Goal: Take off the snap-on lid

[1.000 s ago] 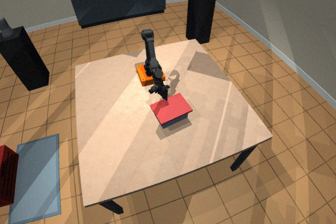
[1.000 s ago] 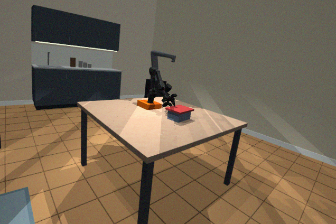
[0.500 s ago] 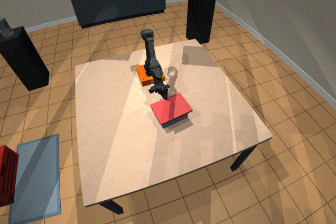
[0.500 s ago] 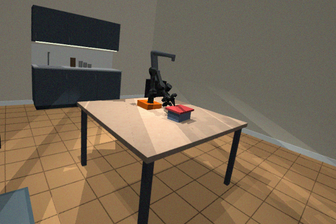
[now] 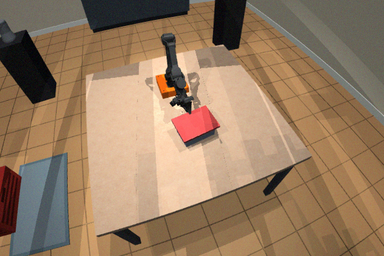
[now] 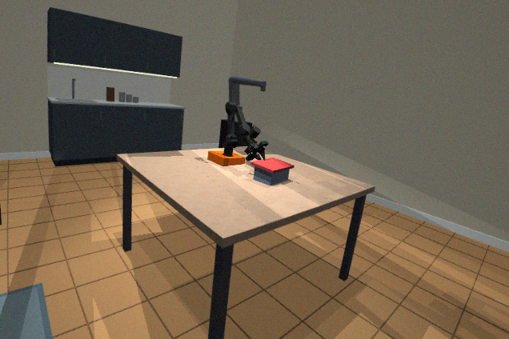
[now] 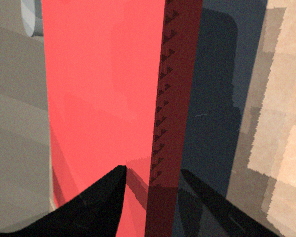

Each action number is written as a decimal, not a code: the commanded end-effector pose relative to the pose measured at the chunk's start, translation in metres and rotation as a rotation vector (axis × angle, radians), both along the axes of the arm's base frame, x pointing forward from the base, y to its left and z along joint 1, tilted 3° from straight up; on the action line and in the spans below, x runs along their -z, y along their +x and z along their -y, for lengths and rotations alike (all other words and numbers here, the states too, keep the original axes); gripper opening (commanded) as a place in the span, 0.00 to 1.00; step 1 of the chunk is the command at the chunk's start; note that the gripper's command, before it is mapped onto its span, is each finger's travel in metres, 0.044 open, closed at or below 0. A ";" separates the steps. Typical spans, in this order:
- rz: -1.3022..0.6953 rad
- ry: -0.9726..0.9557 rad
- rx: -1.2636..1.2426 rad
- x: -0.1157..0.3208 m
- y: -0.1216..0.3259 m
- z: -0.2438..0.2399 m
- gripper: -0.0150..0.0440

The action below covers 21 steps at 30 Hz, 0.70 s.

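The red lid lies right side up on top of the blue-grey storage box. The box stands on the table. The lid is tilted, with its edge on the arm's side raised off the box; whether its far edge is a little loose, I cannot tell. My gripper is shut on the lid's edge on the side facing the arm's base. One finger is over the lid's top, the other against the outside of its dark red rim. The fingertips' contact is partly hidden in the top and exterior views.
The arm's orange base block stands on the table behind the box. Black pedestals and a kitchen counter stand beyond the table's edges.
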<state>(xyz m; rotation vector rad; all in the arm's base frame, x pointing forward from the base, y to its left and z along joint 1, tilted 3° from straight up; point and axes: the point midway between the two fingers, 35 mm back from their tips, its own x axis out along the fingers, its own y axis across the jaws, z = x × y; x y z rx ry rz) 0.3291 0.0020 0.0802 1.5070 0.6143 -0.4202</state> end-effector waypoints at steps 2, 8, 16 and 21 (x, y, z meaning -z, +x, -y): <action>0.005 -0.001 -0.001 -0.003 0.000 0.000 0.25; 0.005 -0.001 -0.001 -0.004 0.000 0.000 0.25; 0.005 -0.001 -0.001 -0.006 0.000 0.000 0.25; 0.005 -0.001 -0.001 -0.007 0.000 0.000 0.25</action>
